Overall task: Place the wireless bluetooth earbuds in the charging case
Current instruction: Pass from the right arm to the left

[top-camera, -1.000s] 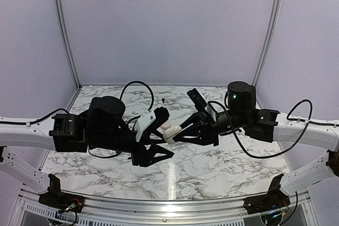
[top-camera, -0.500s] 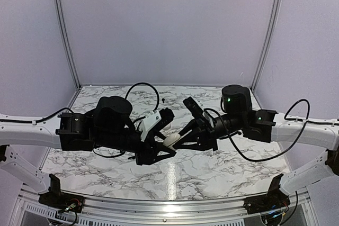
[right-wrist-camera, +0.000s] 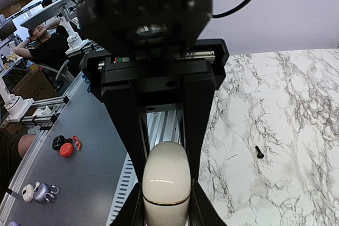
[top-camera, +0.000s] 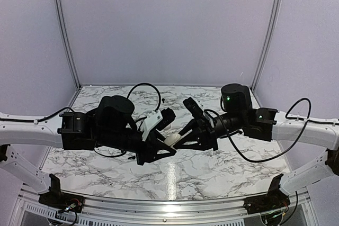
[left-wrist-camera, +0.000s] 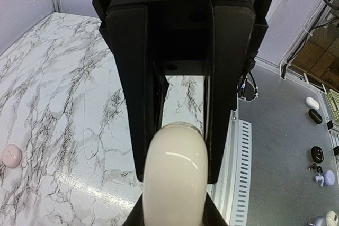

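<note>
The charging case (top-camera: 172, 139) is a cream pebble with its lid closed, held in the air over the middle of the table. My left gripper (top-camera: 168, 142) and right gripper (top-camera: 178, 139) face each other nose to nose. Each is shut on one end of the case. In the left wrist view the case (left-wrist-camera: 176, 173) fills the gap between both pairs of fingers. In the right wrist view the case (right-wrist-camera: 165, 175) shows its lid seam near my own fingers. One tiny black earbud (right-wrist-camera: 259, 152) lies on the marble at the far side (top-camera: 163, 99). I see other earbuds beyond the table.
A small pale pink round piece (left-wrist-camera: 10, 155) lies on the marble table (top-camera: 212, 168). The table's slotted metal rail (left-wrist-camera: 241, 173) runs along the near edge. Beyond it a grey bench (right-wrist-camera: 79, 183) carries several loose earbud cases.
Both arms came closer together at the centre. My left gripper's fingers closed from about half open onto the case, which the right gripper kept holding.
</note>
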You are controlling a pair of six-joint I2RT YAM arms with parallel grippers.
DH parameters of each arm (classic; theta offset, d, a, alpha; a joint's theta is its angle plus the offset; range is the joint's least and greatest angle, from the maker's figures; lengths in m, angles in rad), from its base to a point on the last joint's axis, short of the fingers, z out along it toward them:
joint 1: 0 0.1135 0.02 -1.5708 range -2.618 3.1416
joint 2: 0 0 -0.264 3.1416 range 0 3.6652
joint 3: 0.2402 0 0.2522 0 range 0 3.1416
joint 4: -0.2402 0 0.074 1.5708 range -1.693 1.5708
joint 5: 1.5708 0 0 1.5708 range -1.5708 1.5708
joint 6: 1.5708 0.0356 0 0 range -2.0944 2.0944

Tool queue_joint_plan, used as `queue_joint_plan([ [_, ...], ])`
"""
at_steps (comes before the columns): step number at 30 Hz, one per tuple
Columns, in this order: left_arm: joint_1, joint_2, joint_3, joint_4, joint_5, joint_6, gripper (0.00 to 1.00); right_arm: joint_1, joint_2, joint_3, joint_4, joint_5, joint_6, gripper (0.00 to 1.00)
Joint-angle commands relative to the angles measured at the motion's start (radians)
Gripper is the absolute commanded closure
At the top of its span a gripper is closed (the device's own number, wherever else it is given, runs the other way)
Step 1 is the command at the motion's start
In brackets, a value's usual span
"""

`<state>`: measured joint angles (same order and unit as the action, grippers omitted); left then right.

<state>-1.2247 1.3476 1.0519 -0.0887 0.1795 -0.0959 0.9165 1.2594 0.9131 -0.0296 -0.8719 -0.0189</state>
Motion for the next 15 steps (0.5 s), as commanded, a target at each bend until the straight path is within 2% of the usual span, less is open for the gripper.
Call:
queue_joint_plan([
  [1, 0.008, -0.013, 0.013, -0.007, -0.022, 0.000, 0.81, 0.009, 0.017, 0.031, -0.015, -0.008, 0.004, 0.99],
  [6, 0.007, -0.020, 0.016, -0.005, -0.034, 0.002, 0.88, 0.010, 0.010, 0.017, 0.013, 0.001, 0.039, 0.83],
  [15, 0.008, -0.022, 0.006, 0.017, -0.044, -0.010, 0.92, 0.010, -0.014, 0.004, 0.013, 0.015, 0.046, 0.63],
])
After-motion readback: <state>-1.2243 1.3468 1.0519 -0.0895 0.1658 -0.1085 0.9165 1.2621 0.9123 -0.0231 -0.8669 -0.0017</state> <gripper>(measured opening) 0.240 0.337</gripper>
